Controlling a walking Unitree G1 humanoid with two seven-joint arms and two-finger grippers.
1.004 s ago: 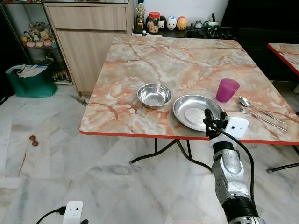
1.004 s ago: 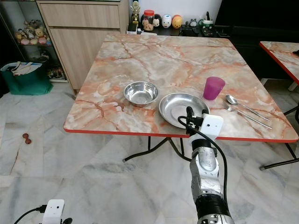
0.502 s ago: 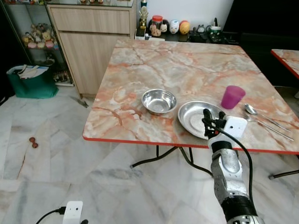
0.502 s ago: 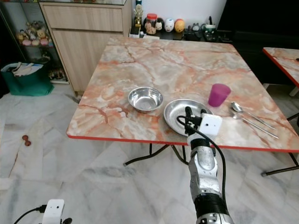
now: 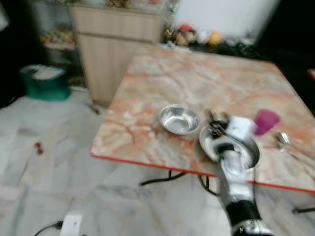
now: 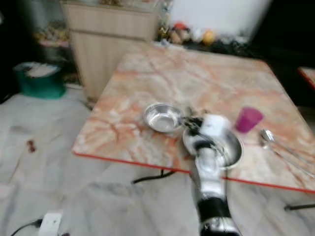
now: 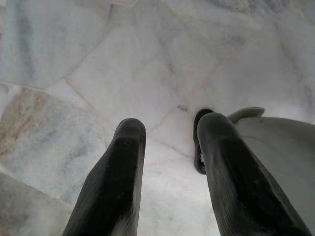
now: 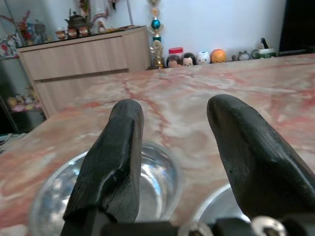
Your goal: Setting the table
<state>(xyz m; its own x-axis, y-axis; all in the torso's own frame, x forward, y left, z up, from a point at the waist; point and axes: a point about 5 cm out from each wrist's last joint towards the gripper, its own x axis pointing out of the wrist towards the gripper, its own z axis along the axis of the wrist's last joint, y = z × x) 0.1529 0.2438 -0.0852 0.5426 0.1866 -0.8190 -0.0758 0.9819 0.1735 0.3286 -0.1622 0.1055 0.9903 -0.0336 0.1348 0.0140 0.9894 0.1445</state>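
On the marble table [image 5: 197, 73] stand a steel bowl [image 5: 179, 119], a steel plate [image 5: 248, 147] to its right, a purple cup [image 5: 266, 120] and a spoon [image 5: 283, 138] further right. The head views are blurred. My right gripper [image 5: 214, 120] hovers open over the plate's left rim, close beside the bowl. In the right wrist view, the bowl [image 8: 152, 179] lies just beyond the open fingers [image 8: 118, 147], with the plate's rim [image 8: 216, 206] beside it. My left gripper [image 7: 172, 125] hangs open over the floor.
A wooden cabinet [image 5: 113, 44] stands left of the table's far corner, with a green bag [image 5: 47, 81] on the floor beside it. Small figurines [image 5: 197, 37] line the back behind the table. The red table edge [image 5: 147, 162] faces me across white marble floor.
The camera has swung and the picture has blurred. My right gripper has moved forward and left from the plate's near rim to beside the bowl.
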